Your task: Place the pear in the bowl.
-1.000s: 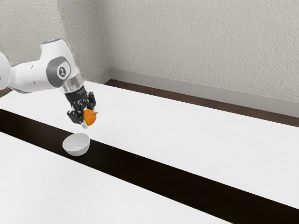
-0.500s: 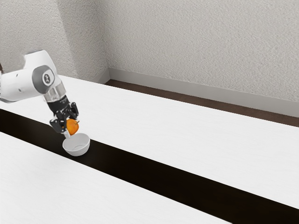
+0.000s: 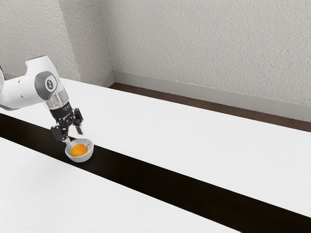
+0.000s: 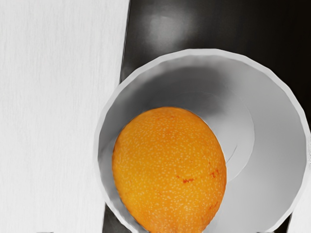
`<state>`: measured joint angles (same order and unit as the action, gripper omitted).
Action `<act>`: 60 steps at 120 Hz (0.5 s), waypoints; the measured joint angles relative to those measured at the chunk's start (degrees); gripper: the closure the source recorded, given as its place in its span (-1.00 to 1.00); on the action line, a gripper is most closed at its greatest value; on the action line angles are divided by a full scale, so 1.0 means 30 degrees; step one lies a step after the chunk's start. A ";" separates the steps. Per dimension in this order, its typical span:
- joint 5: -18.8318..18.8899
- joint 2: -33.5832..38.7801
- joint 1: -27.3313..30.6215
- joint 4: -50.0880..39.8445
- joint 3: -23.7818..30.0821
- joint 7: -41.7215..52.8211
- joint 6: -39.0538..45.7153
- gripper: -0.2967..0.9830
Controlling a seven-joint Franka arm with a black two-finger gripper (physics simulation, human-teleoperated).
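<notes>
Letting-go step, it seems: pear (image 3: 79, 150) inside the bowl (image 3: 81, 158), at the exterior view's left.
The claw (image 3: 74, 137) gapes well open, holding nothing; next, lift gently clear of the rim.

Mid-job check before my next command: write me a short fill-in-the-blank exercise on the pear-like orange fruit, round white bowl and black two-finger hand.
The orange, speckled pear lies ____ the round white bowl.
On the white table, the bowl stands on a long strip coloured ____.
Not shut on the pear, the black hand is ____.

Missing words: inside; black; open.
</notes>
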<state>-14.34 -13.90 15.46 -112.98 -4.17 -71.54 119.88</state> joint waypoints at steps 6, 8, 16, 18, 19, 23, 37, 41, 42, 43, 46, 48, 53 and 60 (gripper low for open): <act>-0.0018 -0.0004 0.0001 0.0004 0.0006 0.0080 0.0006 -0.31; -0.0023 -0.0005 0.0001 0.0005 0.0008 0.0105 0.0008 -0.33; -0.0037 -0.0007 0.0002 0.0007 0.0012 0.0198 0.0013 -0.39; -0.0039 -0.0007 0.0002 0.0007 0.0013 0.0219 0.0015 -0.40; -0.0040 -0.0007 0.0002 0.0007 0.0013 0.0230 0.0015 -0.40; -0.0040 0.0000 0.0001 0.0007 0.0013 0.0272 0.0017 -0.42; 0.0040 0.0513 -0.0203 -0.0030 0.0012 0.0408 0.0015 -0.47; 0.0059 0.0870 -0.0449 -0.0044 0.0012 0.0443 0.0009 -0.48; 0.0063 0.0974 -0.0531 -0.0050 0.0011 0.0451 0.0003 -0.48; 0.0067 0.1065 -0.0616 -0.0054 0.0012 0.0460 -0.0003 -0.48; 0.0076 0.1426 -0.0903 -0.0065 0.0012 0.0483 -0.0031 -0.49; 0.0084 0.1697 -0.1112 -0.0066 0.0012 0.0498 -0.0062 -0.49; 0.0112 0.2437 -0.1597 -0.0038 0.0022 0.0546 -0.0306 -0.50; 0.0418 0.3346 -0.1992 0.0485 0.0053 0.0707 -0.1025 -0.51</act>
<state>-13.08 -3.86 9.48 -111.53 -4.01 -69.42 116.81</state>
